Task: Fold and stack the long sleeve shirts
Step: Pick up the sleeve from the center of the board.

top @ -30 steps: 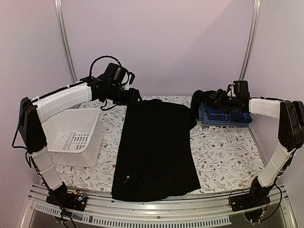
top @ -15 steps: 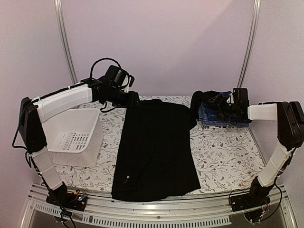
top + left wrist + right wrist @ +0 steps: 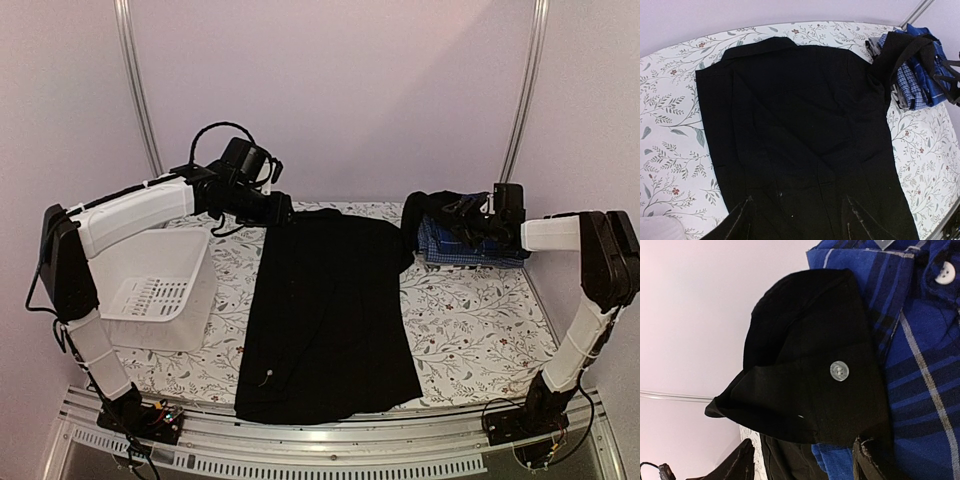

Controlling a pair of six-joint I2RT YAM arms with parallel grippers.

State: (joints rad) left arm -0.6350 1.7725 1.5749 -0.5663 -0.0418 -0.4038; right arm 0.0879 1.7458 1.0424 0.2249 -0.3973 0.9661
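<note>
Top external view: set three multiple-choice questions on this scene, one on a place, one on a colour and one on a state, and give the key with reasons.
1. Where does the white basket stand?
A. To the left of the black shirt
B. On top of the black shirt
C. At the far right

2. What colour is the folded shirt at the far right?
A. Red
B. Blue plaid
C. Yellow

3. How does the black shirt lie?
A. Rolled into a ball
B. Inside the basket
C. Spread out lengthwise on the table

Key:
1 A: the basket sits on the left side, beside the black shirt.
2 B: blue checks with pale lines show on its cloth.
3 C: its body runs from the far side to the near edge, flat on the floral cover.
</note>
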